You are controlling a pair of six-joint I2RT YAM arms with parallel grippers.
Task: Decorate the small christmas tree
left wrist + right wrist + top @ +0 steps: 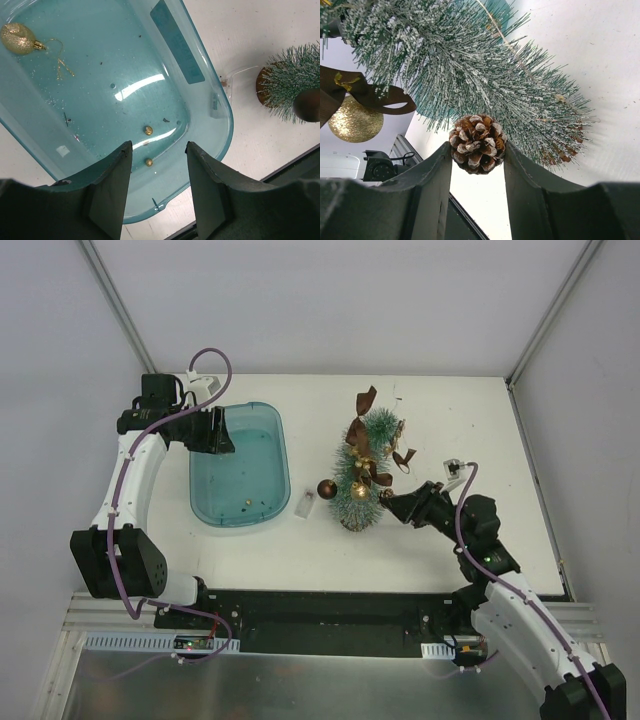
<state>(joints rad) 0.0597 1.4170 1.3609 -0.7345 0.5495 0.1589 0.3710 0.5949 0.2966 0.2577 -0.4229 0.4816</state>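
Note:
The small frosted-green christmas tree (362,480) stands mid-table, hung with brown ribbons (364,400) and gold balls. My right gripper (393,503) is at its lower right side. In the right wrist view it (477,146) is shut on a brown, white-tipped pinecone (478,142), held against the tree's lower bristles (485,75). A gold glitter ball (355,120) and a brown ribbon (375,97) hang on the tree. My left gripper (216,430) is open and empty (159,146) above the teal tray (125,65). The tray holds a gold ball (17,38) and two small gold beads (148,130).
The teal tray (283,455) lies left of the tree. A brown ball (327,488) sits at the tree's left side, and a small clear plastic piece (306,504) lies between tray and tree. Grey walls enclose the white table.

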